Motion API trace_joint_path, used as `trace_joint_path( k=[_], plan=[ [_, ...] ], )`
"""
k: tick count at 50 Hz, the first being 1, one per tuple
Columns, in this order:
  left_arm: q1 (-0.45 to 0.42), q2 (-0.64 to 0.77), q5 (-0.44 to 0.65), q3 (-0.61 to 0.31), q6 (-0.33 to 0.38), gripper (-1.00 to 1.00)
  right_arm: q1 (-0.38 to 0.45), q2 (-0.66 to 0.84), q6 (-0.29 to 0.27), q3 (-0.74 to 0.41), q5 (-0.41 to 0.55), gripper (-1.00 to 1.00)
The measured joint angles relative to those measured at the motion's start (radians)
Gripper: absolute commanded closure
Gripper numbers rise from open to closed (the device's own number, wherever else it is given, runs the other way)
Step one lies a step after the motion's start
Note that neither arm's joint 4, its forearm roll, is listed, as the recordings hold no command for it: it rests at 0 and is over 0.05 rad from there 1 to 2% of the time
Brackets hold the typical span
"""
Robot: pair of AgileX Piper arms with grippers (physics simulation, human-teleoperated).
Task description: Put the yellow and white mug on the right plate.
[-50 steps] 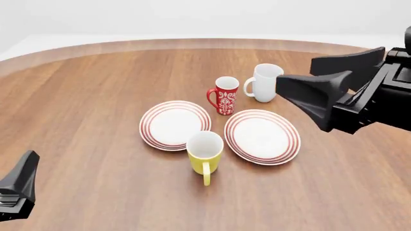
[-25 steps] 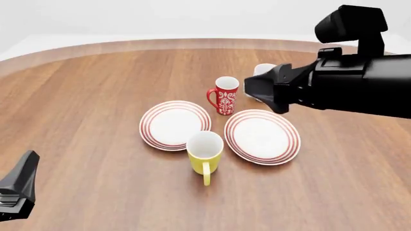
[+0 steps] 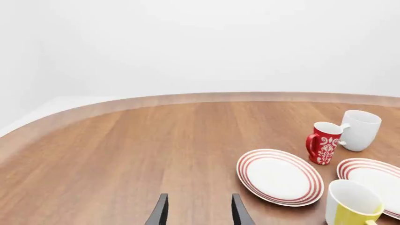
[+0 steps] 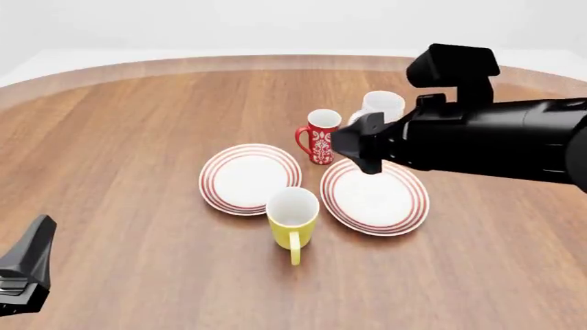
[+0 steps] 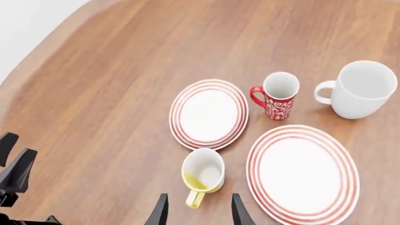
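A: Where is the yellow and white mug (image 4: 293, 214) found?

B: Upright on the worktop (image 4: 137, 137), between both plates, unheld.

A: What is risked?

B: The right pincer (image 5: 196, 210), spread, is hung above; the handle could be clipped and the yellow and white mug toppled before the right plate (image 4: 374, 195) is reached.

We saw a red patterned mug (image 4: 320, 136) upright behind the plates | a taller white mug (image 4: 383, 106) stood just beside it, apart | a second ringed plate (image 4: 249, 178) lay left | all on the wooden table (image 4: 137, 137).
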Motion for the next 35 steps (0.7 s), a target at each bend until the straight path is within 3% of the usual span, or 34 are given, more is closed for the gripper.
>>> trace_joint_path(
  k=[35],
  plan=[
    [0.000,0.000,0.000,0.000,0.000,-1.00,-0.006,0.143,0.040,0.063,-0.125,-1.00]
  ],
)
